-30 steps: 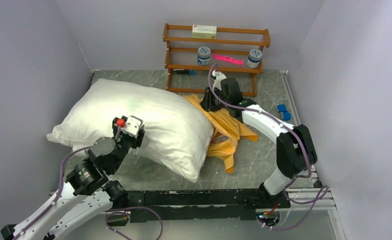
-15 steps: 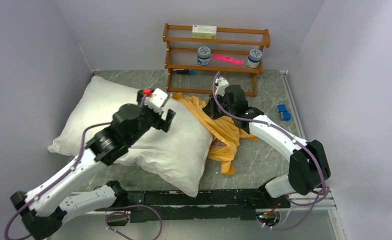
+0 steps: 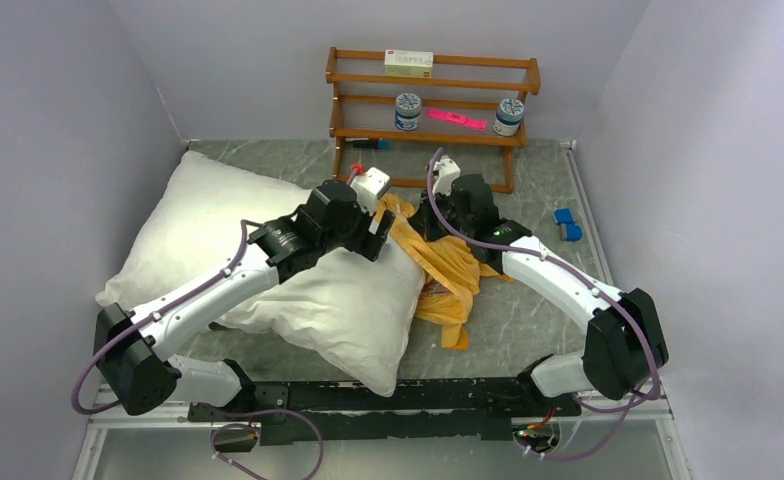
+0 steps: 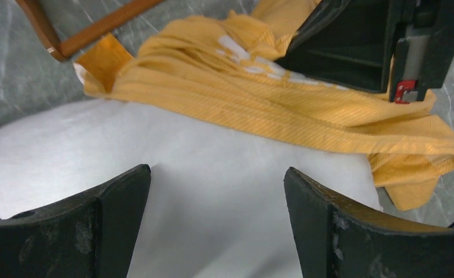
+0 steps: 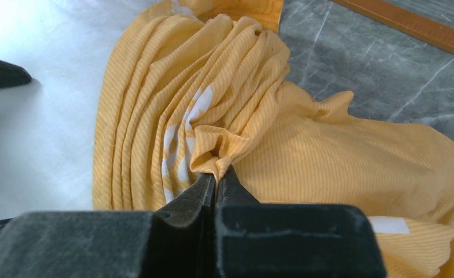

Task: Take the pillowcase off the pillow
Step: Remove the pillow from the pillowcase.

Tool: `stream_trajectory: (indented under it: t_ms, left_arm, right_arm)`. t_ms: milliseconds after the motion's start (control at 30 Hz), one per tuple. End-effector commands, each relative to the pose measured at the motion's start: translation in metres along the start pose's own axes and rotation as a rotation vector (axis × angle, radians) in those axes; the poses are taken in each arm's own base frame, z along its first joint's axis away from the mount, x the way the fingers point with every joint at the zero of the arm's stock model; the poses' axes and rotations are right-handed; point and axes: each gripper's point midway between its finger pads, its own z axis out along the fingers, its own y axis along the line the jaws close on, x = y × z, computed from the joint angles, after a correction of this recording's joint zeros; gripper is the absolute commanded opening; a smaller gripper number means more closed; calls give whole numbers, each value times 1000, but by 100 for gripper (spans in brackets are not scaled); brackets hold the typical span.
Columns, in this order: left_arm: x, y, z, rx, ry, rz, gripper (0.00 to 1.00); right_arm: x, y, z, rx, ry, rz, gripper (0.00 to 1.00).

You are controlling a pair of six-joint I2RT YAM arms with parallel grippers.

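Quick update: the big change is on the left side. A second ago the left hand (image 3: 379, 228) is up above the near left part of the pillow (image 3: 203, 215), and now the whole arm has swung across to the far right corner, right up against the orange stuff. Its jaws have spread wide too, and in its wrist view the left hand (image 4: 216, 188) hovers released over bare white pillow (image 4: 201, 145), nothing between the fingers

Meanwhile the right hand (image 3: 430, 215) has clenched. Its wrist view shows the right hand (image 5: 216, 180) pinched on a gathered fold of the pillowcase (image 5: 329, 150), so that one is grasping fabric for sure

What it means, I reckon: the right side has its grip for a pull, and the left is coming over to pin the pillow or grab the hem

Where things lie: the pillowcase (image 3: 448, 270) is bunched at the pillow's right end, partly draped over that edge and partly spilled onto the counter (image 3: 528, 310). From the left wrist the pillowcase (image 4: 271, 110) runs just beyond the open fingertips, close but not touching. Can't tell whether it still wraps a pillow corner or only lies over it
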Motion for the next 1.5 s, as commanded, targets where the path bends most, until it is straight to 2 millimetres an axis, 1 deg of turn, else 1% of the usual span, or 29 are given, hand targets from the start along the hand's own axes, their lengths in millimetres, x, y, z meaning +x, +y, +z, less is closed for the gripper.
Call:
stream_trajectory:
  t_ms: [0, 100, 200, 267, 367, 400, 433, 500, 533, 600, 667, 700, 733, 800, 867, 967, 1067, 1167, 1300, 1333, 1467]
  left_arm:
    - [14, -9, -2, 33, 69, -69, 89]
    - [44, -12, 1, 49, 133, -86, 86]
    - [78, -16, 2, 63, 204, -109, 79]
    - [105, -10, 2, 27, 262, -114, 73]
    - [142, 0, -1, -37, 339, -130, 67]
    - [155, 3, -3, -61, 361, -138, 63]
    - [164, 6, -5, -81, 371, -150, 59]
    - [177, 9, -9, -106, 369, -191, 52]
    - [184, 9, -11, -113, 364, -215, 46]
    - [192, 10, -15, -127, 341, -268, 31]
    - [202, 11, -19, -137, 328, -316, 14]
    - [207, 12, -21, -147, 325, -336, 7]
    - [210, 13, -23, -159, 318, -356, 5]
    - [218, 17, -27, -185, 306, -390, 5]
    - [225, 20, -31, -208, 300, -423, 5]
    - [236, 20, -35, -218, 296, -466, 5]
    - [245, 22, -37, -233, 298, -493, 5]
    - [248, 25, -38, -255, 296, -504, 5]
    - [244, 30, -41, -280, 277, -512, 5]
    - [243, 31, -42, -286, 270, -515, 5]
    - [242, 35, -45, -303, 252, -524, 5]
  right_arm:
    - [-11, 2, -8, 4, -48, -30, 0]
    - [-13, -1, -9, 25, -54, -39, 0]
    - [-14, -6, -10, 55, -59, -45, 0]
    - [-17, -9, -12, 76, -65, -51, 0]
    - [-21, -14, -15, 107, -78, -57, 0]
    - [-22, -16, -17, 118, -83, -60, 0]
    - [-24, -18, -18, 133, -86, -62, 0]
    - [-27, -23, -21, 165, -93, -69, 0]
    - [-29, -25, -22, 176, -95, -74, 0]
    - [-34, -32, -24, 218, -106, -79, 0]
    - [-45, -36, -27, 254, -128, -88, 0]
    - [-50, -40, -29, 282, -139, -92, 0]
    - [-56, -45, -32, 310, -153, -97, 0]
    - [-68, -56, -41, 375, -175, -101, 0]
    - [-81, -72, -54, 450, -206, -98, 0]
    - [-104, -92, -80, 548, -269, -83, 0]
    - [-131, -106, -110, 626, -348, -67, 0]
    - [-157, -111, -136, 666, -420, -61, 0]
    - [-191, -115, -171, 734, -509, -67, 0]
    - [-203, -114, -183, 751, -539, -71, 0]
    - [-235, -108, -218, 785, -627, -90, 0]
